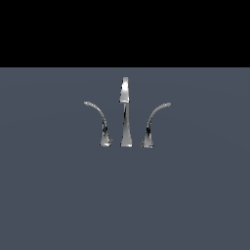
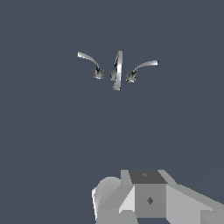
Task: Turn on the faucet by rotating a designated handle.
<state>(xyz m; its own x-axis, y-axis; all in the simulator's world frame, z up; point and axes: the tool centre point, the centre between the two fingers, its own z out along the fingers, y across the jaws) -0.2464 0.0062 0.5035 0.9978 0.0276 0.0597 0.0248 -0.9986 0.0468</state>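
A: Where does the faucet [image 1: 125,112] sit?

B: On a flat grey-blue surface [image 1: 49,195], a little above the middle of the exterior view. Its tall spout [image 1: 125,110] stands upright in the centre.

A: And the handle [image 1: 97,122]?

B: At nine o'clock from the spout, just beside it but apart, its flared base on the surface and its thin tip arcing out towards ten o'clock. A mirror lever [image 1: 154,123] stands at three o'clock, its tip curving the other way.

A: Anything in the way?

B: Nothing touches any of the three pieces. In the wrist view only a blocky grey part of the arm [image 2: 148,197] shows at six o'clock, well apart from the faucet [image 2: 117,70] and the handle [image 2: 89,61].

A: The gripper?

B: Its fingers are out of sight in both views, so I cannot tell how wide it is.
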